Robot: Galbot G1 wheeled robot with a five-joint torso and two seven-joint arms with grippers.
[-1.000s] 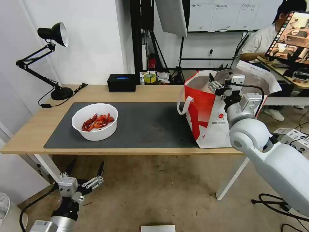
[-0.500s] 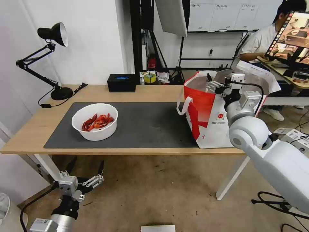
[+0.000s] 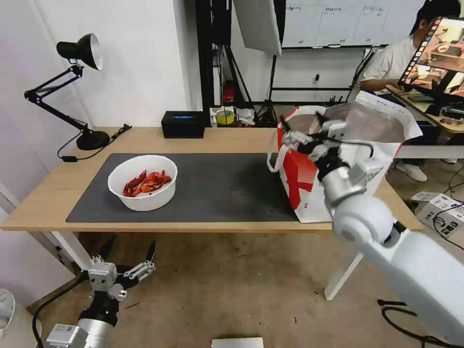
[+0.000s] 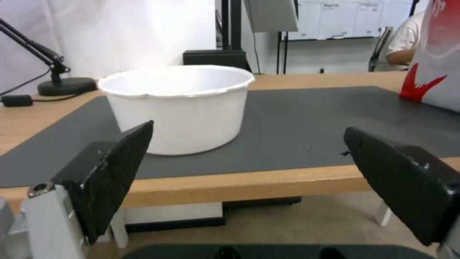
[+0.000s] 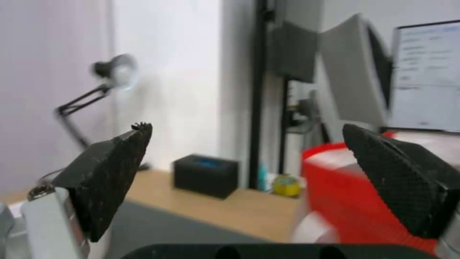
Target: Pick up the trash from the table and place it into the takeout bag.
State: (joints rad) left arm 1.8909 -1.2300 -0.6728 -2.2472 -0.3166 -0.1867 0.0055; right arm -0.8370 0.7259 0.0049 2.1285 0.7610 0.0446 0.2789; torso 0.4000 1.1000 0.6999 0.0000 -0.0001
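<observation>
A white bowl of red crayfish shells (image 3: 142, 182) sits on the left part of the dark grey mat (image 3: 217, 188) on the wooden table (image 3: 232, 137). The red-and-white takeout bag (image 3: 297, 179) stands open at the table's right end. My right gripper (image 3: 302, 123) hovers open and empty over the bag's left rim. In the right wrist view the bag (image 5: 345, 194) shows at the right. My left gripper (image 3: 129, 249) is held open short of the table's front edge, in front of the bowl. The left wrist view has the bowl (image 4: 179, 108) beyond the gripper (image 4: 248, 127).
A black desk lamp (image 3: 79, 53) and its cable occupy the table's back left corner. A black tissue box (image 3: 182, 124) stands at the back edge, with a yellow tape roll (image 3: 224, 116) to the right of it. Cardboard boxes (image 3: 442, 210) lie on the floor at right.
My right gripper has swung left, from above the bag's mouth to over its left rim. The left arm has barely moved.
</observation>
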